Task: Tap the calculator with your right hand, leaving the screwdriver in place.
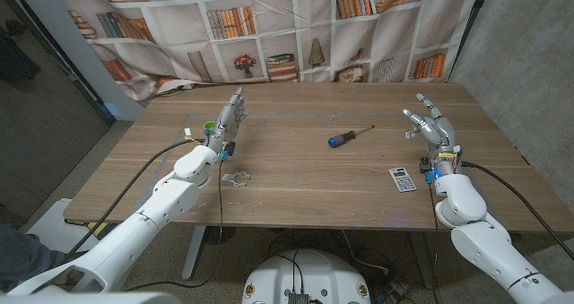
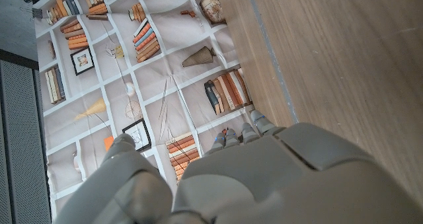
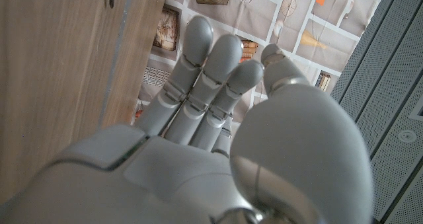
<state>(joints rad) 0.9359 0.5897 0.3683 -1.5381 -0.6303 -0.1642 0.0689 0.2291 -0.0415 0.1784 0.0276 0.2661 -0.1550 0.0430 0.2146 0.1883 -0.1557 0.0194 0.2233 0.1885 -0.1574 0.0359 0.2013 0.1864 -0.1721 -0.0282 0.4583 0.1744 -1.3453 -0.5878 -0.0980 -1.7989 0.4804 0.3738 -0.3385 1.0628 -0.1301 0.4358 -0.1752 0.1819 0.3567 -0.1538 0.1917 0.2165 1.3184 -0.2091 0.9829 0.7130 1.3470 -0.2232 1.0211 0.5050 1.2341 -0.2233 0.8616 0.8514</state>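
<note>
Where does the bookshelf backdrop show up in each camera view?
Head view: the backdrop hangs behind the table.
Left wrist view: the backdrop lies beyond the left hand, bordering the table.
Right wrist view: the backdrop lies beyond the right hand, between the table and a grey panel.
Shared landmark: the table's far edge.

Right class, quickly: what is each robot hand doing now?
Left robot hand: open, holding nothing.
Right robot hand: part open, holding nothing.
</note>
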